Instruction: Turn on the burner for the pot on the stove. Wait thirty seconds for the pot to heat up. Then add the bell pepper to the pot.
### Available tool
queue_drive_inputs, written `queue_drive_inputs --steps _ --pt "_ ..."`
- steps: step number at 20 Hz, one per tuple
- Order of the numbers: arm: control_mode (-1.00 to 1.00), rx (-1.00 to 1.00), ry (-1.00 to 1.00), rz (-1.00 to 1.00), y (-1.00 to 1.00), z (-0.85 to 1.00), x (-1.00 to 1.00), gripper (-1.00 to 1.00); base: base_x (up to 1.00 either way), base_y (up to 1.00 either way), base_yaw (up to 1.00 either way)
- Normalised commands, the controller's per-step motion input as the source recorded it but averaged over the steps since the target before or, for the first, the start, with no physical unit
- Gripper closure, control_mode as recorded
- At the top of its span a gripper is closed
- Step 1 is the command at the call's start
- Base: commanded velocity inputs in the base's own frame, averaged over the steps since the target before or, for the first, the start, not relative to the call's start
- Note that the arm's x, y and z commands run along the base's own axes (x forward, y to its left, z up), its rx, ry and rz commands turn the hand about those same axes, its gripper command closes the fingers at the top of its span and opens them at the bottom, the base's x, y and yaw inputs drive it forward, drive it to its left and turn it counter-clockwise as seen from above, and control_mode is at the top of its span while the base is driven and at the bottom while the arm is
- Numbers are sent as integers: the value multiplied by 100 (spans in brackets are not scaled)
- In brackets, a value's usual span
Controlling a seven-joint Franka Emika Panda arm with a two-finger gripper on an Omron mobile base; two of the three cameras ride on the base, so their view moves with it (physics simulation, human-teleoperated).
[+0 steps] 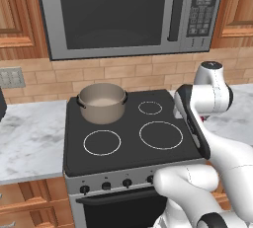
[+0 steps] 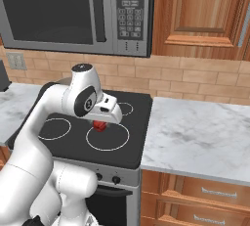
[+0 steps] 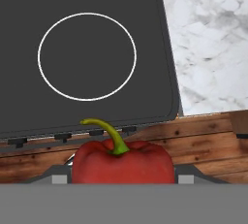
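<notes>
in the hand view, the red bell pepper (image 3: 123, 162) with its curved green stem is seen at the bottom centre, held between the two finger tips of the gripper (image 3: 116, 179), which is closed on it. above it in that frame, the black glass of the stove (image 3: 29, 97) is spread out, with a large white ring (image 3: 87, 56) at centre left and a marble counter (image 3: 208, 39) at the upper right. in the right base view, a red patch of the pepper is glimpsed under the white hand, left of centre, over the stove's front right ring. in the left base view, the beige-grey pot (image 1: 102, 103) is placed on the back left burner, left of centre, below the steel microwave (image 1: 123, 12). a row of black knobs (image 1: 106, 186) is seen along the stove's front, at the lower middle.
</notes>
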Motion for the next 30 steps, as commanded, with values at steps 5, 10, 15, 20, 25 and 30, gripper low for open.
queue_drive_inputs --steps 5,10,15,20,25,30 --pt "-100 0 0 0 0 0 0 100 0 0 0" --pt "-100 0 0 0 0 0 0 100 0 0 0" --pt "-100 0 0 0 0 0 0 100 0 0 0" --pt "-100 0 0 0 0 0 0 100 0 0 0" --pt "-100 0 0 0 0 0 0 100 0 0 0" --pt "-100 0 0 0 0 0 0 100 0 0 0"
